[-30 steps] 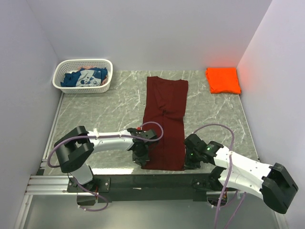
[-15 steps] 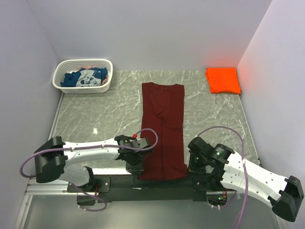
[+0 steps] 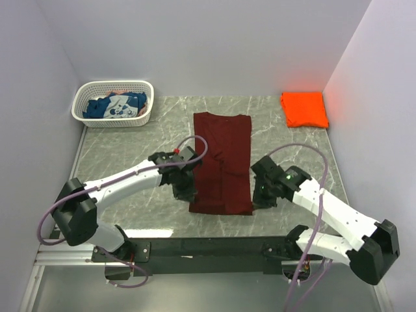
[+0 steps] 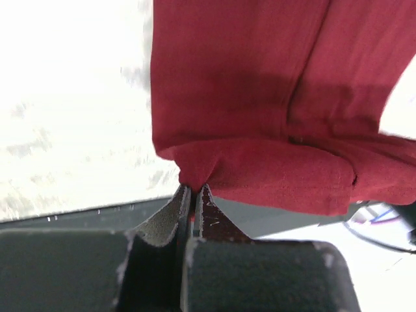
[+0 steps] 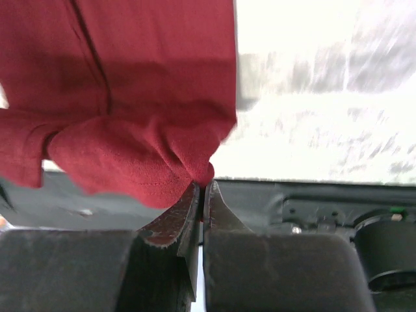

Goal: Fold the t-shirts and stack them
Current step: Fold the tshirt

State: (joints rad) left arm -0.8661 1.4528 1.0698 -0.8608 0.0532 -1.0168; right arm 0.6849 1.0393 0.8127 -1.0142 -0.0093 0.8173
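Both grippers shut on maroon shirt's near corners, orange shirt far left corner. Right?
No: the orange shirt lies in the far right corner, per the top external view. Left gripper and right gripper do pinch the maroon shirt by its near corners.

White arm links [image 3: 338, 214], black joints [image 3: 83, 220], looping lilac cables [image 3: 303, 145], small green light [image 3: 286, 175], dark fingers [image 4: 162, 220]

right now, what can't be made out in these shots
- Top view: the pinch of the left gripper and right gripper on the maroon shirt is hidden by their own bodies.
- Top view: the blue shirt in the basket is bunched, its print too small to read.
- Wrist views: the maroon shirt's far end is cut off by the top edge; the table is washed out.
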